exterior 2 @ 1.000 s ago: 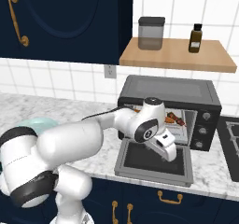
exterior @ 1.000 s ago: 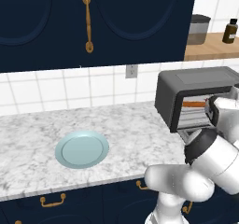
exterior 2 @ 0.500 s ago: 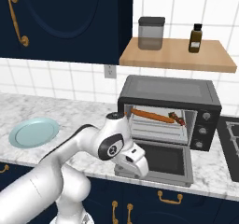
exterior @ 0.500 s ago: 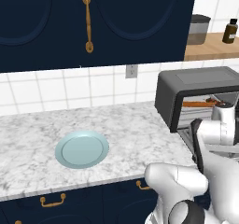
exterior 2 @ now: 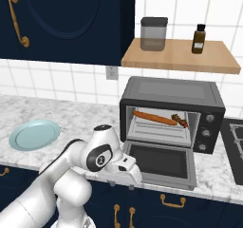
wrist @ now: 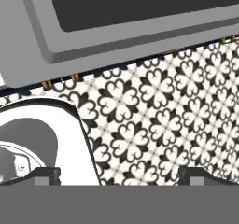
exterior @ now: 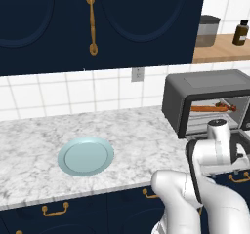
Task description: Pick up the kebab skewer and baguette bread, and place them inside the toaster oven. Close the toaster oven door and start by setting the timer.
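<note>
Showing the loading stage done: baguette bread point(exterior 2: 154, 118) and kebab skewer point(exterior 2: 180, 121) lie on the rack inside the toaster oven point(exterior 2: 171, 112), baguette to the left, skewer at its right end, both well back from the opening so the door can swing up w/o catching them. Toaster oven door point(exterior 2: 161, 161) hangs fully down, flat out over the counter edge. Gripper point(wrist: 119, 174) sits low, just in front of the door's front edge, pointing at the patterned floor point(wrist: 177, 125); fingertips point(wrist: 46, 174) spread as wide as they go, nothing btwn them. Plate point(exterior: 86, 156) on the counter point(exterior: 29, 145) is bare. Likely reason for the low pose: getting under the door to lift it shut; timer knobs point(exterior 2: 205, 133) come after.
</note>
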You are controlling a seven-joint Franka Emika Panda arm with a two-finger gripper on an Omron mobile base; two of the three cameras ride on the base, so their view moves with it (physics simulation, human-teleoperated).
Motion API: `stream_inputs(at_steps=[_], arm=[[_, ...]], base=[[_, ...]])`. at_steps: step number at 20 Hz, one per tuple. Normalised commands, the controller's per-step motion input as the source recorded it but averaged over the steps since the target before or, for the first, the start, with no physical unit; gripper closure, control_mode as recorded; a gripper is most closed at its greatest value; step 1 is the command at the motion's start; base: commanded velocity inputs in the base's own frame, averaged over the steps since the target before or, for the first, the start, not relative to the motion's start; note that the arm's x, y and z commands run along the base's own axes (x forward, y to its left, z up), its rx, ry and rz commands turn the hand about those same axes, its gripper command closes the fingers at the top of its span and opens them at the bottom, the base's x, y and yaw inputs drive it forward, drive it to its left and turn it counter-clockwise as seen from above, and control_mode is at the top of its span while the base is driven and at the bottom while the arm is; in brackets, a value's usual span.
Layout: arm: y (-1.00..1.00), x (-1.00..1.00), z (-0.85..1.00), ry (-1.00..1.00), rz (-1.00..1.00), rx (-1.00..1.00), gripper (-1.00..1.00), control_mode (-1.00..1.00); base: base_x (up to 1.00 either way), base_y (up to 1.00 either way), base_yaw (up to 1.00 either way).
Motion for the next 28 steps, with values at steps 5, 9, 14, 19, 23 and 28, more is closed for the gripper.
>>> stream_inputs(at_steps=[5, 9, 14, 19, 23, 28], arm=[[-0.01, 0.12, -0.18, 0.01, 0.27, 0.04, -1.0, -1.0], [0.0, 0.12, -0.23, 0.0, 0.22, 0.1, -1.0, -1.0], [-0.11, 0.26, -0.24, 0.0, 0.05, 0.17, -1.0, -1.0], [-0.37, 0.4, -0.21, 0.0, 0.0, 0.17, -1.0, -1.0], [-0.34, 0.69, -0.15, 0.0, 0.0, 0.09, -1.0, -1.0], [-0.27, 0.63, -0.18, 0.0, 0.0, 0.08, -1.0, -1.0]], base=[[0.0, 0.0, 0.0], [0.0, 0.0, 0.0], [0.0, 0.0, 0.0], [0.0, 0.0, 0.0], [0.0, 0.0, 0.0], [0.0, 0.0, 0.0]])
